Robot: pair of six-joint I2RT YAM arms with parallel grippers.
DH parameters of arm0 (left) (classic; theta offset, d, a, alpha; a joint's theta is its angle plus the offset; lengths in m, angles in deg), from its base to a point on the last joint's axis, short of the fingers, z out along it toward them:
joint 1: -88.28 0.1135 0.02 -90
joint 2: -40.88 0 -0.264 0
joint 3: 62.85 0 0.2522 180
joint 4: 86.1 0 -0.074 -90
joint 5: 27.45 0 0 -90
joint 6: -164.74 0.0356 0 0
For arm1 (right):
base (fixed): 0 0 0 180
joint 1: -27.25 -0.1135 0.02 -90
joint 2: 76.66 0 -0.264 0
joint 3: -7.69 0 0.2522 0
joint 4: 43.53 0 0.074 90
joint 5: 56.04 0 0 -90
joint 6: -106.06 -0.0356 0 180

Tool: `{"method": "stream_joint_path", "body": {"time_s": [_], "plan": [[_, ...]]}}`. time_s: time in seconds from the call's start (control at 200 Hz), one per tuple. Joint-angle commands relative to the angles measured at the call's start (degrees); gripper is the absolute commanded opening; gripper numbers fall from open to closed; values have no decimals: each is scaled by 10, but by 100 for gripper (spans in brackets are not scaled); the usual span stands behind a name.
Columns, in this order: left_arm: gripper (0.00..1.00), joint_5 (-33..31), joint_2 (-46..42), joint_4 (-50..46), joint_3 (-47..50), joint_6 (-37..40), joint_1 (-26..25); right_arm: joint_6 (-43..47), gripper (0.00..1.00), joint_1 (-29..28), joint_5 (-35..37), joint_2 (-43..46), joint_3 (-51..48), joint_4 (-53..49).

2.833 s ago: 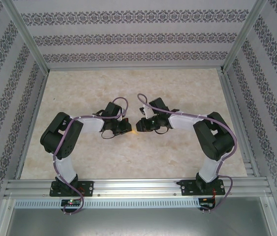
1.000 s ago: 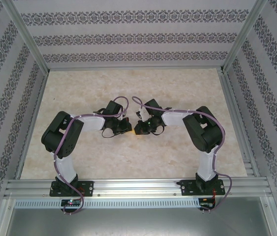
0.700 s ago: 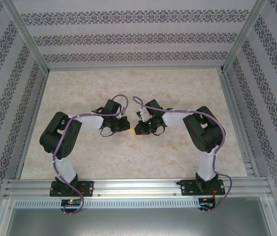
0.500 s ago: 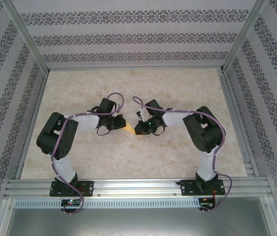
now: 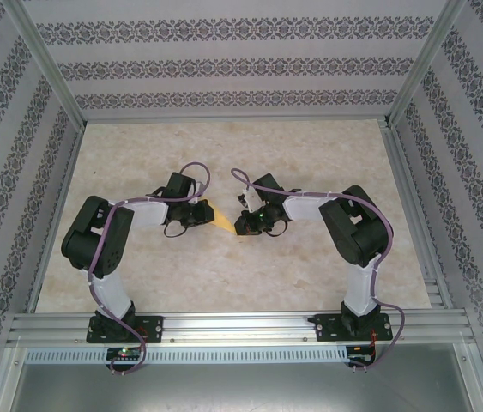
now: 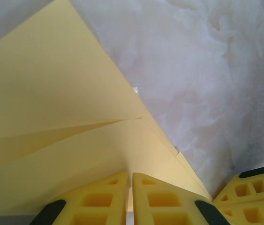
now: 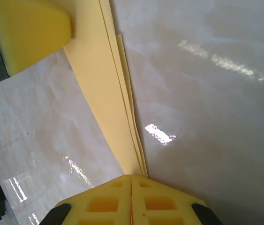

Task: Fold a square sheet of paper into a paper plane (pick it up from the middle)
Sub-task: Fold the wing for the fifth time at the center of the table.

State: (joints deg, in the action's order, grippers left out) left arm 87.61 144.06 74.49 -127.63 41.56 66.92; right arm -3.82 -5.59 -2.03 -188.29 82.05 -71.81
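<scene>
Left jaws slightly open over paper, right jaws pinching it (image 5: 223, 221); keep tension even, layers aligned, crease flat on bench (image 5: 310, 154).

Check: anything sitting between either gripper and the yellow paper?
Nothing visible. The left gripper is slightly open over the paper and the right gripper is already shut on it. Only the right one pinches an end of the folded sheet, which spans the gap between them.
</scene>
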Motion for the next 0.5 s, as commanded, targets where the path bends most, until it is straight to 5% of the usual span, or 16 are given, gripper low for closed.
{"method": "stream_joint_path", "body": {"time_s": [0.0, 0.495], "plan": [[12, -23, 7, 9, 12, 16, 19, 8, 8, 6, 59, -27, -26, -63], [12, -58, 19, -10, 4, 21, 127, 13, 8, 14, 76, -24, -42, -77]]}}
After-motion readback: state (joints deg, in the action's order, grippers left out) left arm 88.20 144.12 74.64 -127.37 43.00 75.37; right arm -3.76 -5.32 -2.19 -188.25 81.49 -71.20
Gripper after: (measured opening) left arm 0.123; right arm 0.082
